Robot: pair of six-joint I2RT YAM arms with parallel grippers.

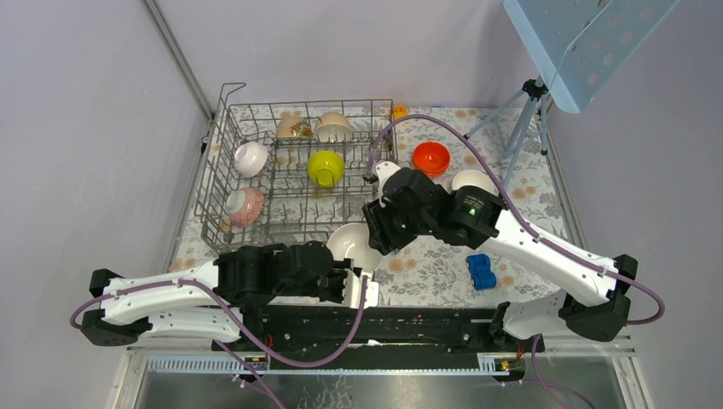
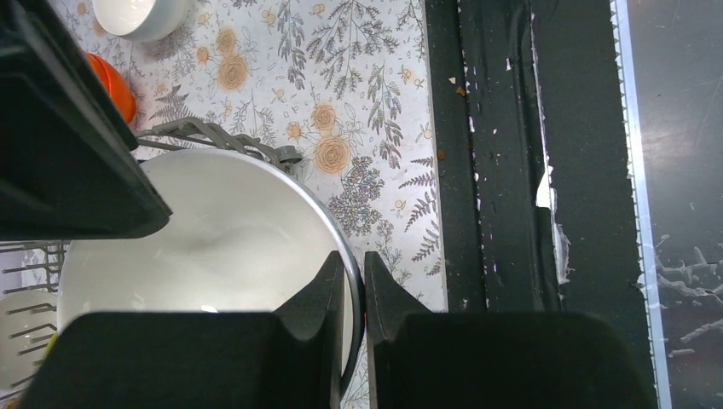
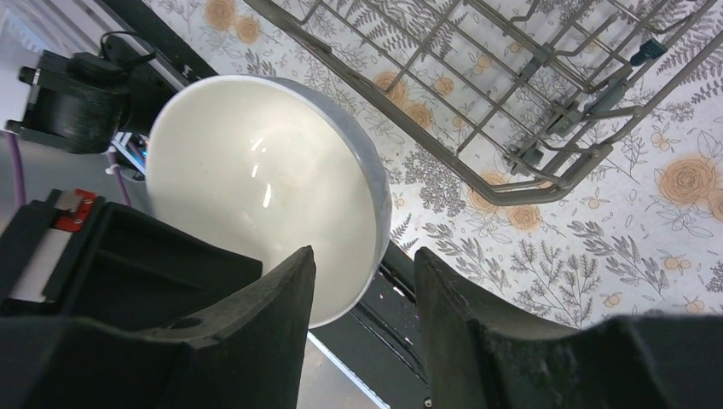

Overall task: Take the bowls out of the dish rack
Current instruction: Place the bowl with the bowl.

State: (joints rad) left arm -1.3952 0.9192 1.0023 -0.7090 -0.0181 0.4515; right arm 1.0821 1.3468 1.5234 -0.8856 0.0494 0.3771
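The grey wire dish rack stands at the back left. It holds a white bowl, a pink-speckled bowl, a yellow-green bowl and two beige bowls. My left gripper is shut on the near rim of a white bowl, just in front of the rack. My right gripper is open, and its fingers straddle the same bowl's rim from the other side. An orange-red bowl and another white bowl sit on the cloth right of the rack.
A small blue toy car lies on the flowered cloth at the front right. A tripod with a pale blue panel stands at the back right. The black rail runs along the table's near edge, close under the held bowl.
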